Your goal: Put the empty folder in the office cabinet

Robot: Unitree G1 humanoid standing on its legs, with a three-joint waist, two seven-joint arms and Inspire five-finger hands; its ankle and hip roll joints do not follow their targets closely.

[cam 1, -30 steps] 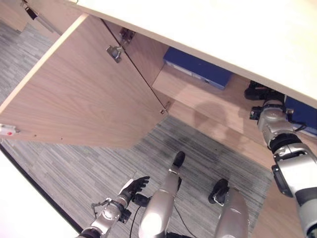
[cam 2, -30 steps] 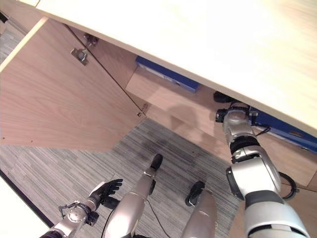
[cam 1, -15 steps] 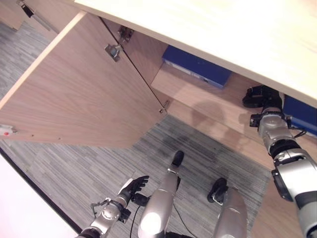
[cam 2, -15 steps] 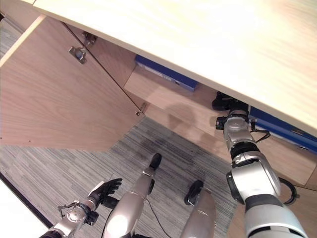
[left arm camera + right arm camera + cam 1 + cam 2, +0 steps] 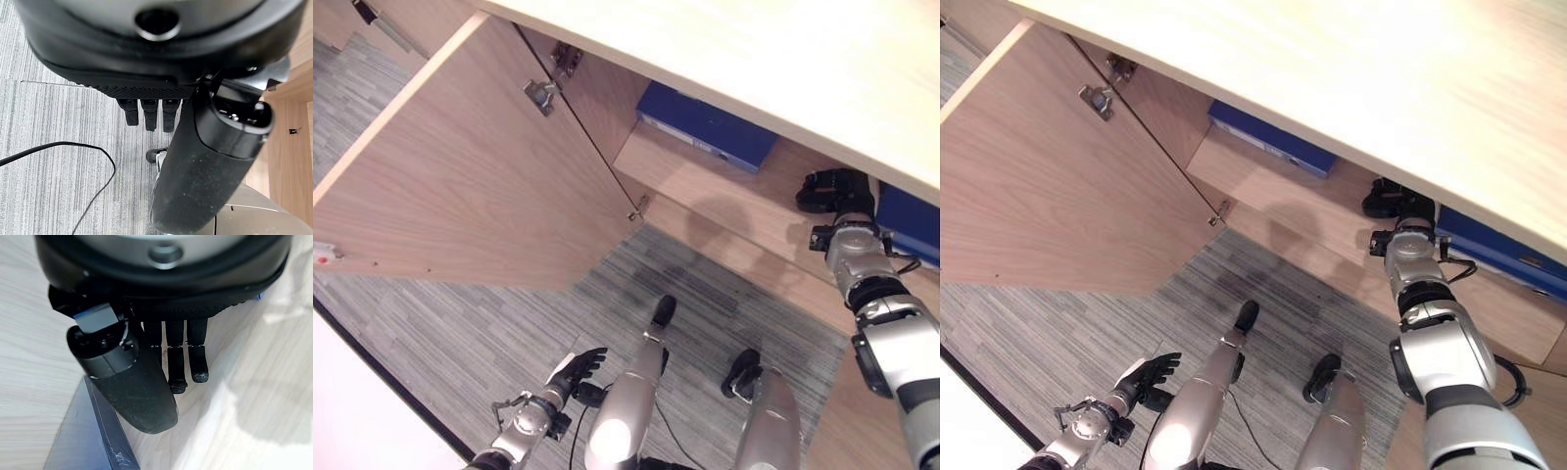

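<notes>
Inside the open office cabinet (image 5: 489, 186), the right hand (image 5: 166, 367) hangs slack and empty beside a blue folder (image 5: 90, 435) — a careless swing could knock it askew — while the left hand (image 5: 576, 368) idles loose-fingered.

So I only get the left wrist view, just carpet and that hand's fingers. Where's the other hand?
Observer: The right hand is reaching inside the open cabinet.
Operator: Is it holding the folder?
Observer: No. Its fingers are curled closed and hold nothing. A blue folder lies on the wood beside its thumb.
Operator: Any more folders in there?
Observer: Yes, a second blue folder lies on a shelf further to the left.
</notes>
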